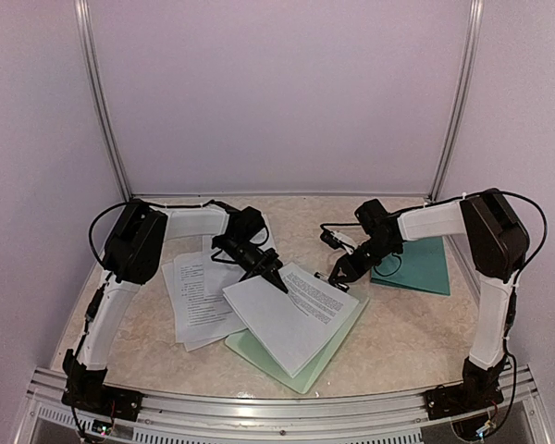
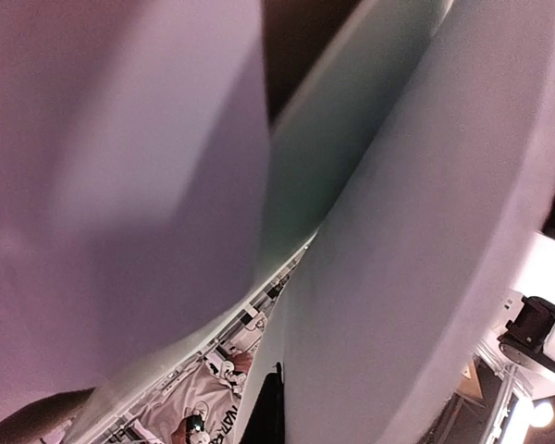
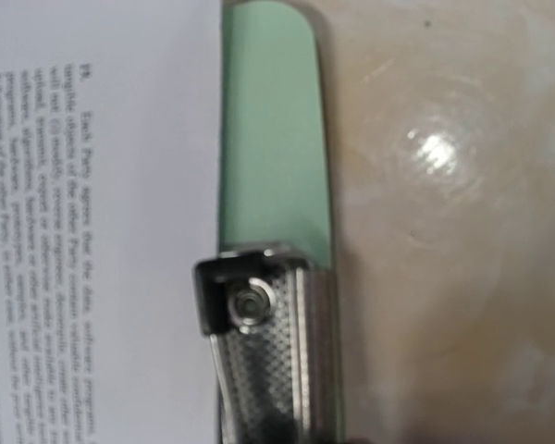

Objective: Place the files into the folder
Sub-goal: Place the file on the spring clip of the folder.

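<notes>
Mid-surface, left fingers (image 1: 279,280) are pinching a sheet (image 1: 277,324) tight; right fingers (image 1: 339,274) are sitting at the clipboard clip (image 3: 262,363), gap unclear. Open it before pulling.

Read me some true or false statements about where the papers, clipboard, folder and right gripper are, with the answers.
1. Some printed sheets lie on a pale mint-green clipboard. True.
2. The dark teal folder lies to the right of the clipboard with no paper on it. True.
3. The right gripper rests on the folder. False: it is at the clipboard's metal clip.
4. Every sheet is on the clipboard. False: loose sheets lie on the table to its left.
</notes>
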